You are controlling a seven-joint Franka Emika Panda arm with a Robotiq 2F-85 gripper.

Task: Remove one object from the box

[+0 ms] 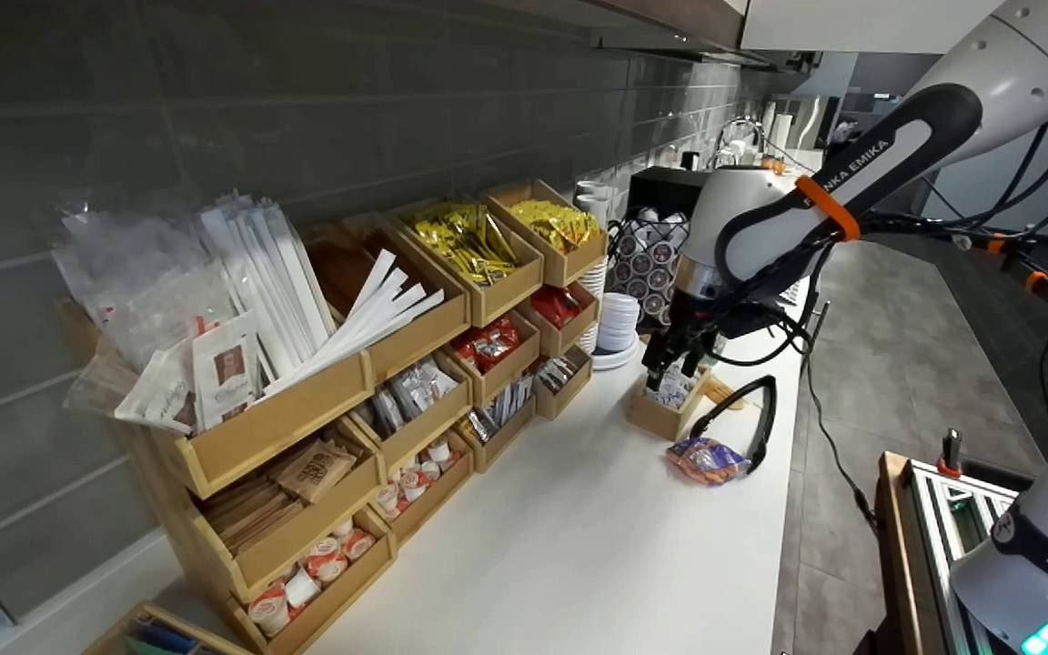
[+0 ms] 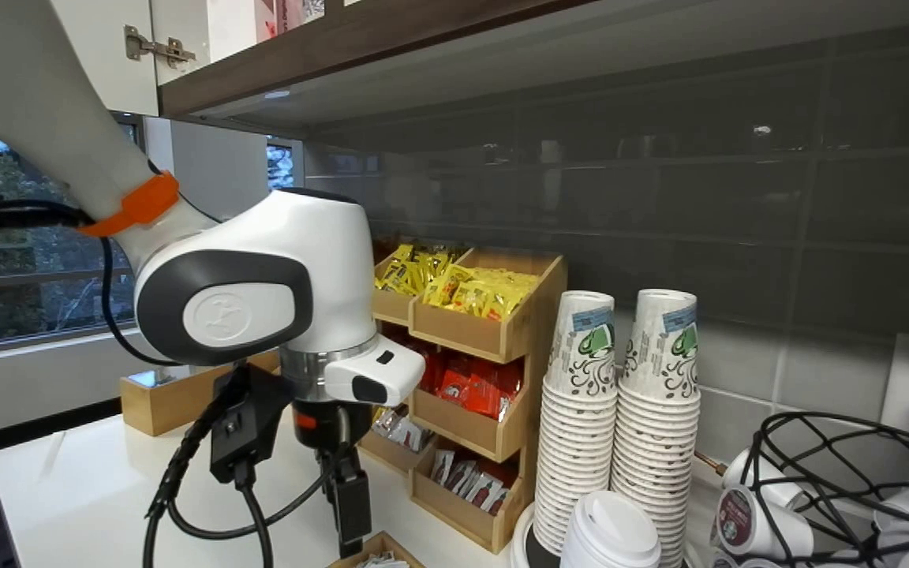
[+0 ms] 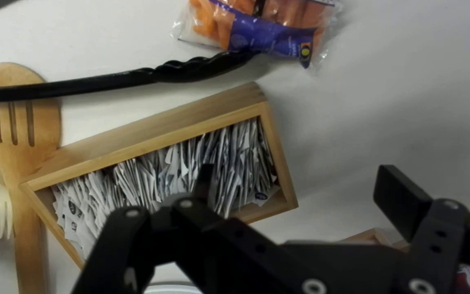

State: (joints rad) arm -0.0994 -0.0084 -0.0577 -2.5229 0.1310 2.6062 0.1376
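The box is a small tan open-topped box on the white counter, and it also shows in the wrist view. It is packed with thin white packets. In an exterior view only a corner of the box shows at the bottom edge. My gripper points down above the box, with its fingers wide apart and nothing between them. In the wrist view one fingertip overlaps the packets and the other lies past the box's end, over the counter. The exact height above the packets cannot be told.
A large tiered wooden rack of snack packets stands along the wall. Black tongs, a bag of carrots and a slotted wooden spoon lie beside the box. Stacked paper cups and a wire basket of pods stand nearby.
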